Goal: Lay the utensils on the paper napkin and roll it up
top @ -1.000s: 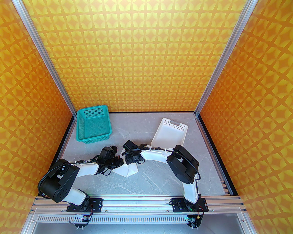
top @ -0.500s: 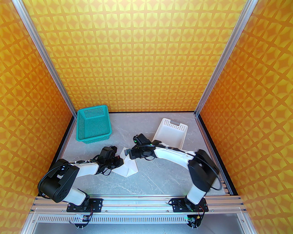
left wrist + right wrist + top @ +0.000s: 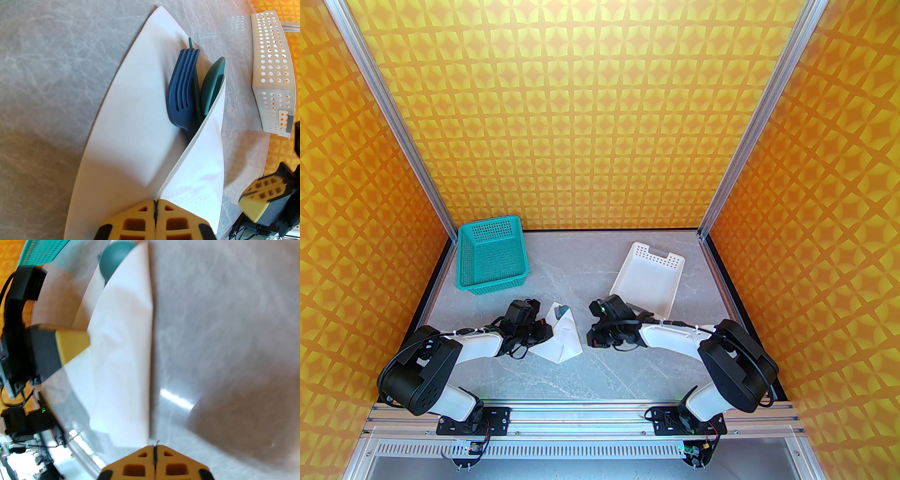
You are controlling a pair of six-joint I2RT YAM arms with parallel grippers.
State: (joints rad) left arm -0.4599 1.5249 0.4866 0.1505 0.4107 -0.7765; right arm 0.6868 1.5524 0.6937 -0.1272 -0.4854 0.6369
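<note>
White paper already wraps part of the load: the napkin (image 3: 131, 140) lies on the table (image 3: 628, 370) between the arms, with its right flap folded over the utensils (image 3: 562, 310). The fork (image 3: 181, 93), the spoon (image 3: 212, 82) and a slim dark piece between them, likely the knife (image 3: 196, 93), poke out of the far end of a loose cone.

Our left gripper (image 3: 155, 206) has its fingers pressed together at the near end of the fold, resting on the paper. We cannot tell whether any paper is caught between them. Our right gripper (image 3: 154, 448) is also pressed together and holds nothing. It hovers just beside the napkin's right edge.

We judge the placing done and the rolling only begun. To roll well, we should:
- let the left gripper pin the near end, so the bundle cannot slide or spin;
- spread the right fingers, take the folded right edge low against the table, and turn it leftward over the utensils;
- pull the wrap snug against the handles, or the far end may fan open;
- grip lightly, since paper this thin will likely crease or tear;
- push across the bundle, not along it, so nothing slips out of the open far end.
</note>
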